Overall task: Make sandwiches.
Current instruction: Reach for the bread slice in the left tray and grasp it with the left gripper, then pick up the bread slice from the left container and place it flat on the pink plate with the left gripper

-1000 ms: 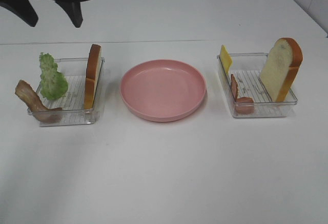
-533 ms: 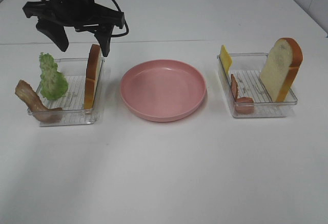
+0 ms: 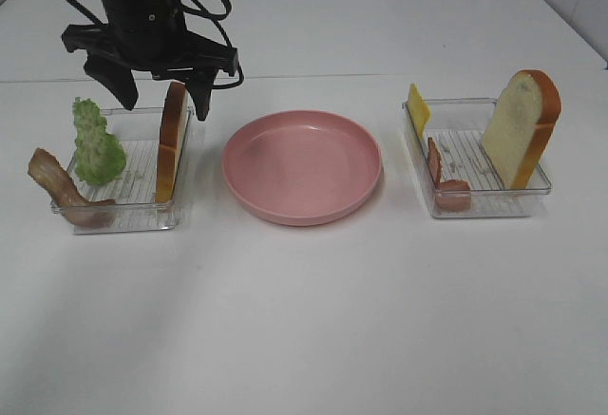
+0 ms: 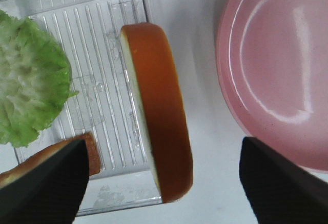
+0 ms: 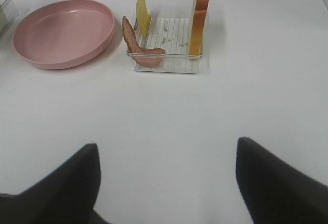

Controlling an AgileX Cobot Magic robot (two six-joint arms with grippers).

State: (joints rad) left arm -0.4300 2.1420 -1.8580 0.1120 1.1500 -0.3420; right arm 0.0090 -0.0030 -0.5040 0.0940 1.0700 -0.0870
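The sandwich parts lie apart in two clear trays. The left tray [image 3: 142, 211] holds an upright bread slice [image 3: 171, 140], a lettuce leaf [image 3: 98, 144] and a bacon strip [image 3: 62, 192]. The right tray [image 3: 494, 208] holds a cheese slice [image 3: 418, 106], bacon [image 3: 442, 173] and a leaning bread slice [image 3: 521, 125]. My left gripper [image 3: 162, 103] is open and hangs over the left bread slice [image 4: 159, 111], one finger on each side, empty. My right gripper [image 5: 166, 157] is open and empty above bare table, facing the right tray [image 5: 169, 62]; it is out of the exterior high view.
An empty pink round plate [image 3: 302, 163] sits between the two trays; it also shows in the left wrist view [image 4: 277, 65] and the right wrist view [image 5: 64, 29]. The left arm's black body and cables rise at the table's back left.
The left arm has come in from the back left and moved down and right, its open gripper now straddling the space above the left tray's bread slice. The food has not moved.
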